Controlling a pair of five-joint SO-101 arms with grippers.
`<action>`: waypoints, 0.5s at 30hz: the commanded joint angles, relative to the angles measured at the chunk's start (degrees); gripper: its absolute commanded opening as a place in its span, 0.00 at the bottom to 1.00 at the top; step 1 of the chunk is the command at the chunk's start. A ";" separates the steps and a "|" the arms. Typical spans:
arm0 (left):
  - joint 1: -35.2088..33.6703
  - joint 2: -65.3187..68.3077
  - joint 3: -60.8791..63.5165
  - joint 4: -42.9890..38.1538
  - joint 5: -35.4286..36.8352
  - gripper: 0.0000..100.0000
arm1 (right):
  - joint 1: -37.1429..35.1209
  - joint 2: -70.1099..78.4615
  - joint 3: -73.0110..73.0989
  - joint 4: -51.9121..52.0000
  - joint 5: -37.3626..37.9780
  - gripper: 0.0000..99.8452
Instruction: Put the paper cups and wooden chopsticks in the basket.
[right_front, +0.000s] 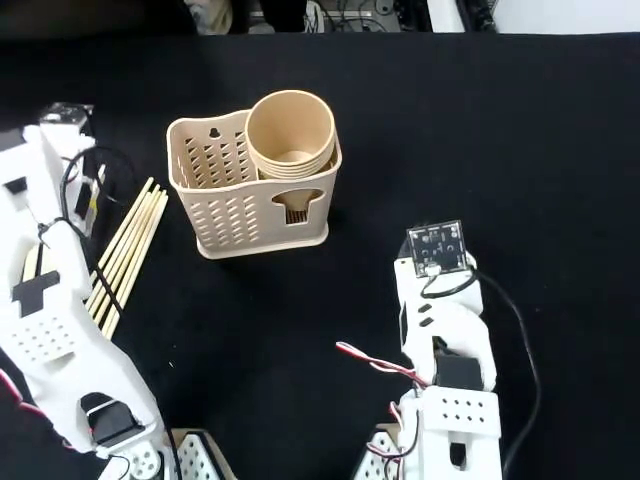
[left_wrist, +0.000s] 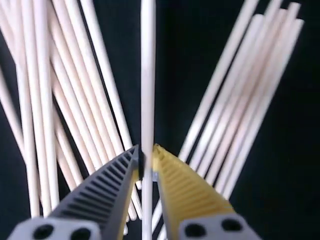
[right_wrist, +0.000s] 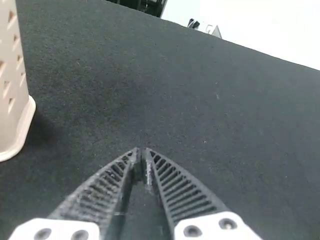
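The left gripper (left_wrist: 146, 159) pinched one thin pale wooden chopstick (left_wrist: 147, 75) at far left; the right gripper (right_wrist: 141, 160), lower right, was closed, empty.

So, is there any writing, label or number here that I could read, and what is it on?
None can be read.
The basket, paper cups and chopsticks are plain.
The small black board has marks too small to make out.

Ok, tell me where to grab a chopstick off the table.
I'd grip one of the chopsticks around mid-length from straight above, jaws across it: they lie flat and thin on the table, so nothing gets under sideways. Choose an outer one, where the fan leaves gaps. The left gripper holds one so.
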 joint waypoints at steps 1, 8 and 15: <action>0.40 -0.70 -9.54 9.05 4.66 0.03 | -0.70 -0.48 -0.04 0.09 0.35 0.01; 0.04 -1.32 -18.07 17.05 11.87 0.03 | -0.70 -0.48 -0.04 0.09 0.35 0.01; -0.22 -14.51 -15.25 16.97 16.79 0.03 | -0.70 -0.48 -0.04 0.09 0.35 0.01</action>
